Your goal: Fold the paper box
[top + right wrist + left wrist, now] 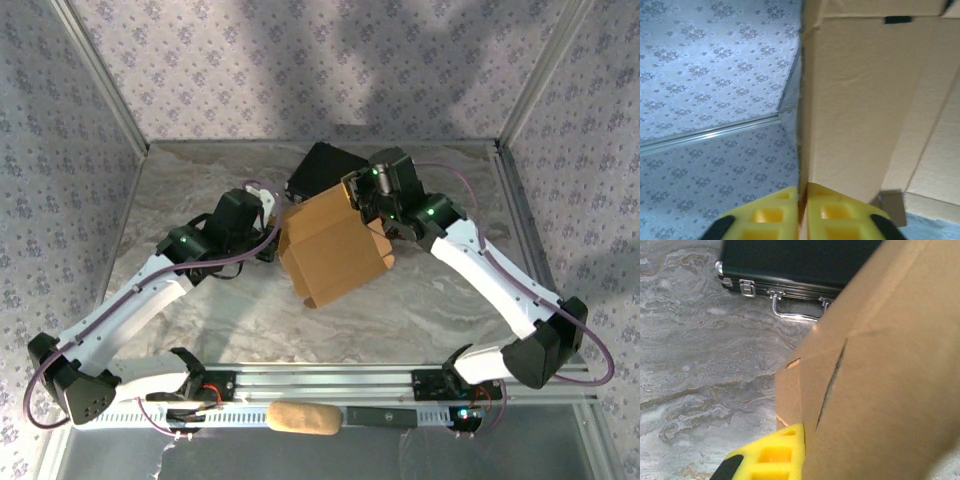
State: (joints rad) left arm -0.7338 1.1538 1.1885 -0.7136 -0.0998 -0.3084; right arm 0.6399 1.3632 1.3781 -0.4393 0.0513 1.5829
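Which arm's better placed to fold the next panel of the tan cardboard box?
Probably right: the right gripper is shut on a panel edge of the tan cardboard box; the left gripper holds its left side as anchor.

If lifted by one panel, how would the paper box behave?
Probably light: the paper box is thin cardboard. Likely to flex, as the right gripper pinches a single panel and a slit cuts the wall. Its matte surface probably grips well.
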